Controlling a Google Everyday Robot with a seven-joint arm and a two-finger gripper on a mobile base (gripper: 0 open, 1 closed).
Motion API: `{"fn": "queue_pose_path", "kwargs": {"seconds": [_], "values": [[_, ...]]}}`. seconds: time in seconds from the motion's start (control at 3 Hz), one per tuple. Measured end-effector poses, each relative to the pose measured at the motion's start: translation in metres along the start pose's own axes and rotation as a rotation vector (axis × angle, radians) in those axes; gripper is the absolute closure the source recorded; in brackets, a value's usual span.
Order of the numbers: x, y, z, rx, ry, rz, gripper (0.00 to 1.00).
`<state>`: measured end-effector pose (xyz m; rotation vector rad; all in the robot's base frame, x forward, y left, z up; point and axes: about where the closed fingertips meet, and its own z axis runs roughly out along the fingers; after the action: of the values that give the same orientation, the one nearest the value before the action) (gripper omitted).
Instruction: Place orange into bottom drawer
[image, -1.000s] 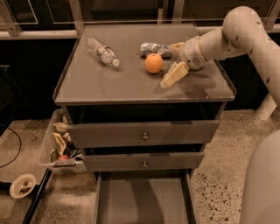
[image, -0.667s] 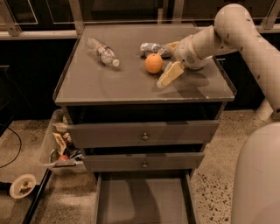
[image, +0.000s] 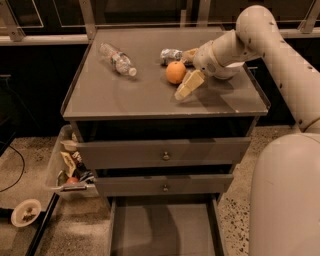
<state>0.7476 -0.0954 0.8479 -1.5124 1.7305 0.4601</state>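
Note:
The orange (image: 175, 72) sits on the grey cabinet top (image: 125, 95), right of centre. My gripper (image: 186, 70) reaches in from the right at the orange's level. It is open, with one pale finger (image: 189, 85) in front and to the right of the orange and the other (image: 190, 53) behind it. The orange lies at the mouth of the fingers; I cannot tell if they touch it. The bottom drawer (image: 160, 227) is pulled out at floor level, and its flat grey floor shows nothing in it.
A clear plastic bottle (image: 117, 59) lies at the top's back left. A crumpled silver packet (image: 171, 54) lies just behind the orange. Two knobbed drawers (image: 162, 156) are shut. A cluttered bin (image: 67, 167) and a white bowl (image: 26, 212) sit at the left on the floor.
My gripper has moved left toward the orange, so its fingers now flank it more closely. The orange has stayed in place.

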Motion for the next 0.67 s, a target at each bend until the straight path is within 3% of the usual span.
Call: {"fn": "queue_pose_path", "kwargs": {"seconds": [0.67], "values": [[0.0,-0.0002,0.0004,-0.001,0.0,0.0,0.41]]}}
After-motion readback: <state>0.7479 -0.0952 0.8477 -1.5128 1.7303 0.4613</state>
